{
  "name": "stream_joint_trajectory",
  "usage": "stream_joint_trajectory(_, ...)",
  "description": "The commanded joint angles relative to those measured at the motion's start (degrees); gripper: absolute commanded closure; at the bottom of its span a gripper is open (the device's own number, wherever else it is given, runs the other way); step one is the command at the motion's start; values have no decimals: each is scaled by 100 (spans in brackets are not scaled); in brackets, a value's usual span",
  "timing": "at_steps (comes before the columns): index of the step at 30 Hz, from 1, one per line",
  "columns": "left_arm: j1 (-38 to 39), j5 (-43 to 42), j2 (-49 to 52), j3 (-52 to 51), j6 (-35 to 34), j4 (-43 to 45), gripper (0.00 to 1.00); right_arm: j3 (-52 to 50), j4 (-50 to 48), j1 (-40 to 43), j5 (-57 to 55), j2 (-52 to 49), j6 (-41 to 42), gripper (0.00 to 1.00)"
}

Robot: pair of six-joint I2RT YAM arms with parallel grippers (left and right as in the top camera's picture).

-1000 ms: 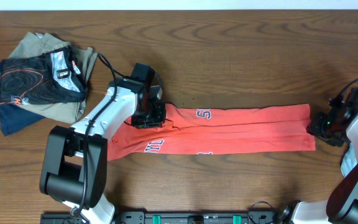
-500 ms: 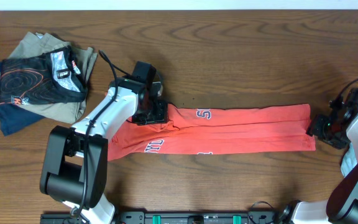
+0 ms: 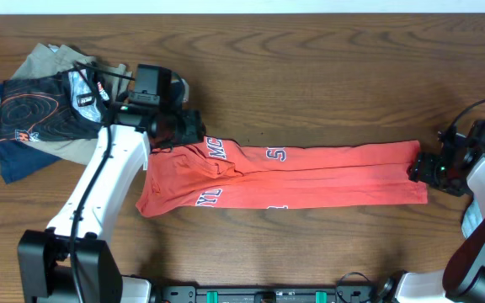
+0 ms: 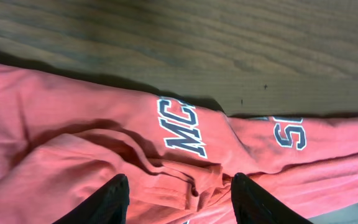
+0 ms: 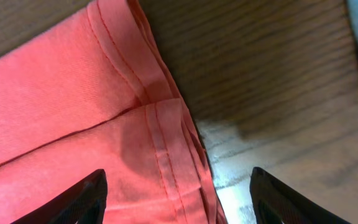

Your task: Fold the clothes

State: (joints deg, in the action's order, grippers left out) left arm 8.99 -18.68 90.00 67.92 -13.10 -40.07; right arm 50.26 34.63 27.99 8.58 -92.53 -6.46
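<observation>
Coral-red T-shirt [image 3: 327,177], one long strip, one stack of clothes [image 3: 57,139], left fingers [image 4: 112,200] apart, right fingers [image 5: 82,199] apart

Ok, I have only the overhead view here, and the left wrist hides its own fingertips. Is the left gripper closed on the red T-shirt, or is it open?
Observer: It is open. In the left wrist view the left gripper has its jaws wide apart above the coral-red T-shirt. A bunched fold lies under the gap and is not pinched.
Operator: And the right gripper, at the other end of the shirt?
Observer: It is also open. In the right wrist view the right gripper has its jaws wide apart, with the shirt's stitched hem lying in the gap between them. I cannot tell whether they touch the cloth.
</observation>
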Motion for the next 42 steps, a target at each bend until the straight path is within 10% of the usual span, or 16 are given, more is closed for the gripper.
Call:
stream_joint_trajectory(1, -133, 83, -55, 105, 33, -44, 45, -90, -72, 13, 264, -205, -138, 28)
stream_joint_trajectory(6, -275, 162, -52, 96, 33, -127, 45, -90, -90, 11, 848, -503, -190, 32)
stream_joint_trajectory(14, -396, 166, -52, 94, 35, -166, 45, -85, -7, 13, 1088, -573, -304, 99)
stream_joint_trajectory(26, -396, 186, -52, 94, 37, -216, 44, 1705, 1176, 221, -1036, -549, 216, 99)
stream_joint_trajectory(42, -396, 186, -52, 94, 35, -208, 44, 2671, 2485, -1329, -608, -551, 369, 99)
